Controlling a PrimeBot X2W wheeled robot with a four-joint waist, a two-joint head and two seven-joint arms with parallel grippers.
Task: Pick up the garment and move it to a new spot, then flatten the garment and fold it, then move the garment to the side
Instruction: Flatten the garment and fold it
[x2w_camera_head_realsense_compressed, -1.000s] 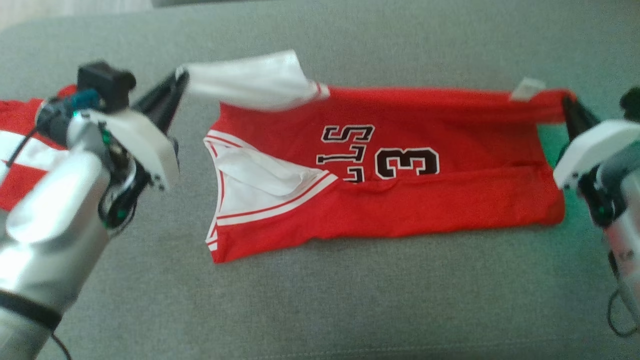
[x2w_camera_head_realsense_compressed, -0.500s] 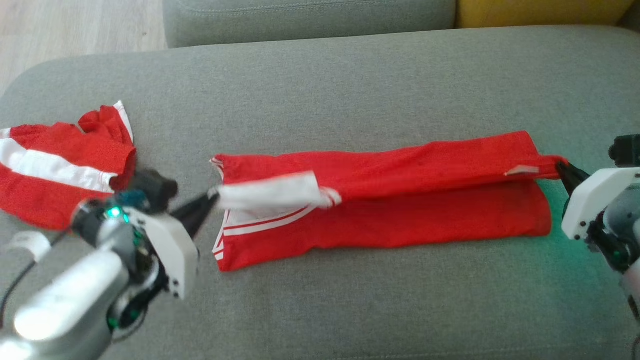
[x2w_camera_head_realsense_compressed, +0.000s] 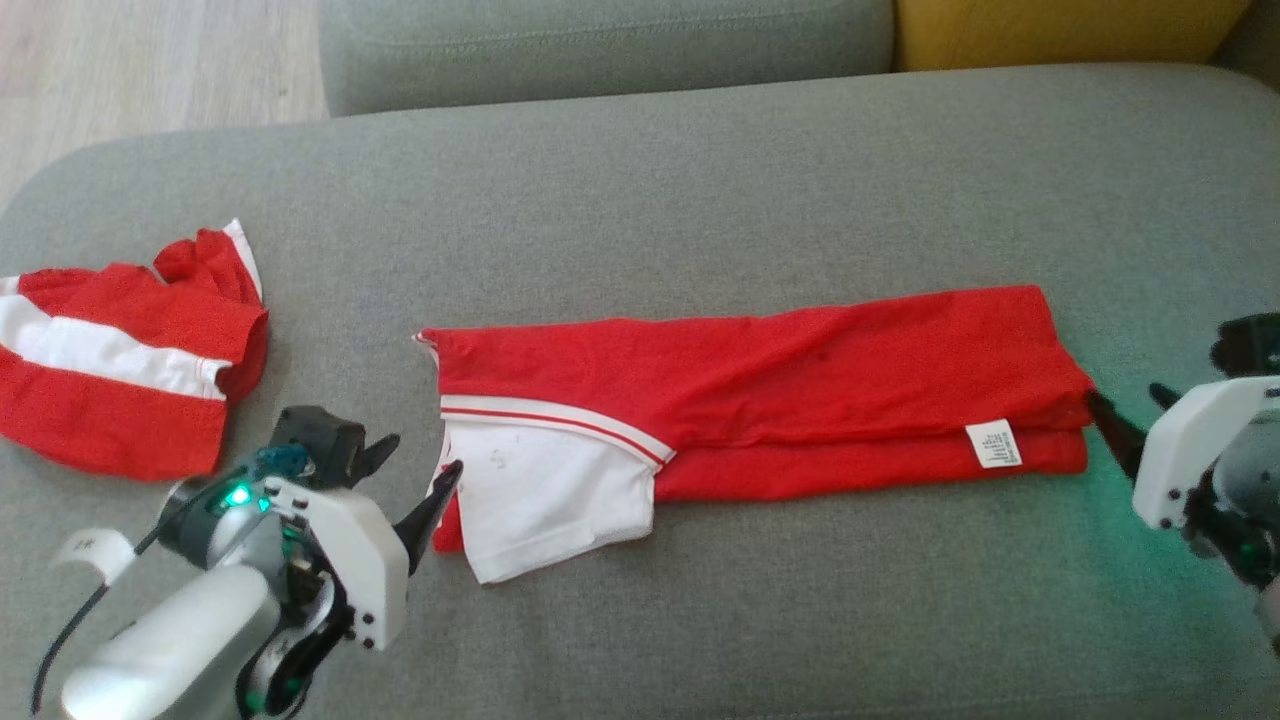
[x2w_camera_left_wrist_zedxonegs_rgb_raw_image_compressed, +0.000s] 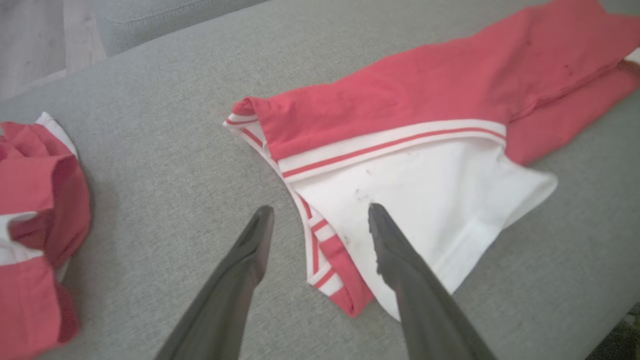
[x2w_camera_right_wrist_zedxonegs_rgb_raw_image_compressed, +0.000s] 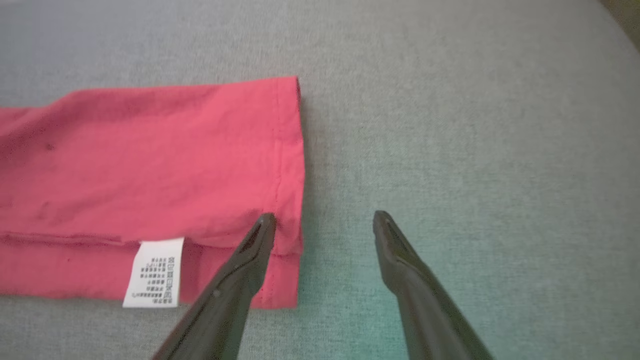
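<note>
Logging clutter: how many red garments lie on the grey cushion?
2. The folded jersey lies at the middle of the cushion; a crumpled red-and-white garment sits at its left end, cut off by the frame edge. None seems hidden.

So the long folded red fabric jersey (x2w_camera_head_realsense_compressed: 760, 380) lies across the middle of the grey upholstered sofa seat (x2w_camera_head_realsense_compressed: 700, 200). The crumpled red-and-white cloth garment (x2w_camera_head_realsense_compressed: 110, 370) sits well off to its left. Then the left gripper (x2w_camera_head_realsense_compressed: 422, 454) is at the jersey's left end and the right gripper (x2w_camera_head_realsense_compressed: 1127, 396) at its right end. A yellow cushion (x2w_camera_head_realsense_compressed: 1060, 30) sits behind, far right.
</note>
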